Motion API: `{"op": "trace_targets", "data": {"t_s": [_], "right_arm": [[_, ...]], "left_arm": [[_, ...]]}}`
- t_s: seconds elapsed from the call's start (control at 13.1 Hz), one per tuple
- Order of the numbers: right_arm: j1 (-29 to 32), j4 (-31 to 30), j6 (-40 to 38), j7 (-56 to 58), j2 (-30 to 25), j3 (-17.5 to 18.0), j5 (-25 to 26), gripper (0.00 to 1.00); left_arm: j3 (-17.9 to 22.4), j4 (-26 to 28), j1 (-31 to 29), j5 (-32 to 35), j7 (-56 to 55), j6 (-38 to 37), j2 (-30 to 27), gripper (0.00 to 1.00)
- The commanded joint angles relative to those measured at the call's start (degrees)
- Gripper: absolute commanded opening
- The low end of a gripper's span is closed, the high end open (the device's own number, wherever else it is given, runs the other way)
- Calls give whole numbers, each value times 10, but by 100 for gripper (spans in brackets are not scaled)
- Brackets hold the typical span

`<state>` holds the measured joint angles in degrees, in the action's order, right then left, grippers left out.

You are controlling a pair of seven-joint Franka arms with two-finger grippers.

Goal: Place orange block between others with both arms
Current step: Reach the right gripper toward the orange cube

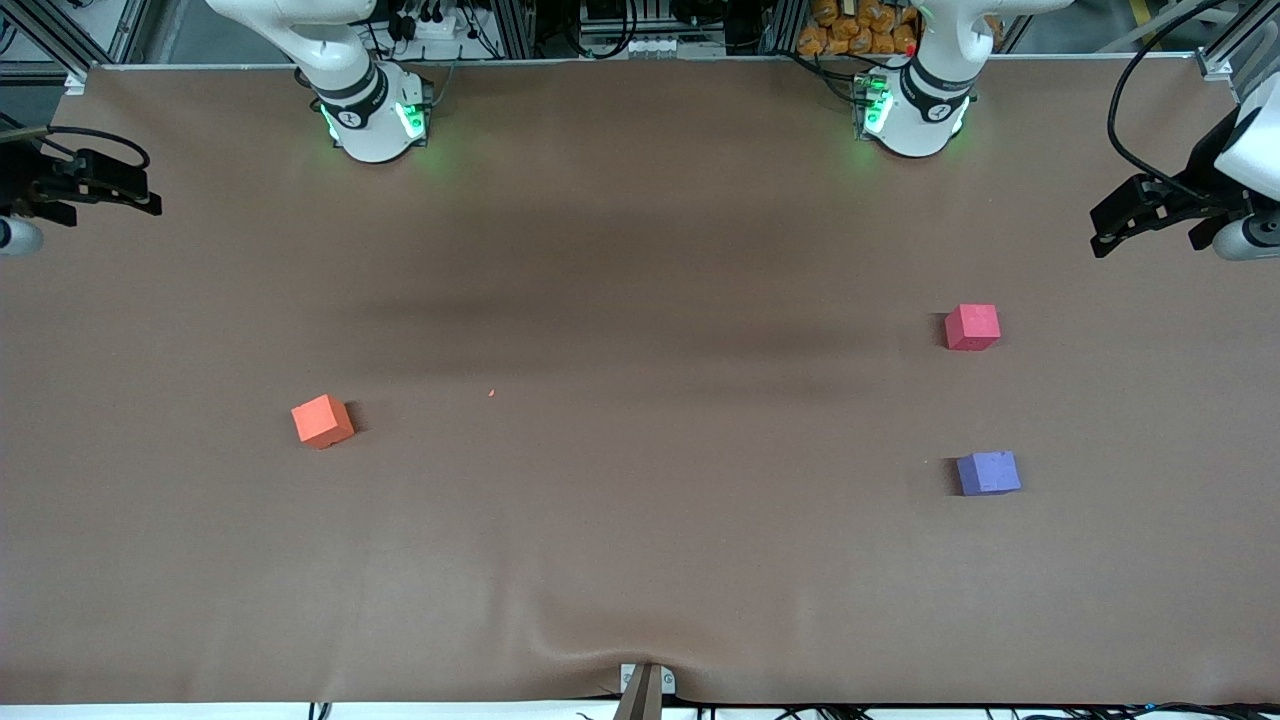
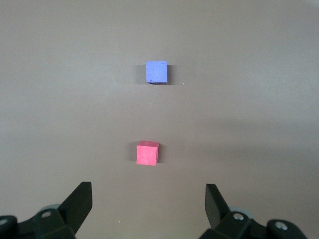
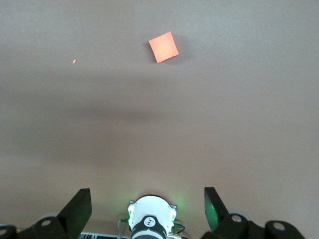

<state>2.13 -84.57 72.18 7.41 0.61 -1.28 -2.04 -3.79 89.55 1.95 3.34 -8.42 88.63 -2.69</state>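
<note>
The orange block (image 1: 322,421) (image 3: 163,47) lies alone on the brown table toward the right arm's end. Toward the left arm's end sit the others: a pinkish-red cube (image 1: 972,327) (image 2: 147,153) and a purple-blue cube (image 1: 989,473) (image 2: 157,72), the purple-blue one nearer the front camera, with a gap between them. My left gripper (image 1: 1100,232) (image 2: 148,188) hangs open and empty over its end of the table, apart from both cubes. My right gripper (image 1: 148,192) (image 3: 147,191) hangs open and empty over the opposite end, apart from the orange block.
Both green-lit arm bases (image 1: 375,115) (image 1: 915,110) stand along the table's back edge; the right arm's base (image 3: 151,219) shows between the right fingers. A tiny orange speck (image 1: 491,393) lies on the mat. A bracket (image 1: 646,683) sits at the front edge.
</note>
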Motion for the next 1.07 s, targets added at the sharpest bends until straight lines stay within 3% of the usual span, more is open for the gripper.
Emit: {"op": "trace_targets", "data": {"t_s": [0.0,0.46,0.99], "right_arm": [[-1,28,-10,-21,3,0,-6,100],[-1,28,6,-21,22,0,-5,100],[-14,-39,228,-14,190,0,-6,100]], "left_arm": [[-2,-1,-5,-11,14,-11,-7,100],[-1,5,-5,-10,31,-11,-2,100],[-3,2,-4,-11,31,-9,1,100]]}}
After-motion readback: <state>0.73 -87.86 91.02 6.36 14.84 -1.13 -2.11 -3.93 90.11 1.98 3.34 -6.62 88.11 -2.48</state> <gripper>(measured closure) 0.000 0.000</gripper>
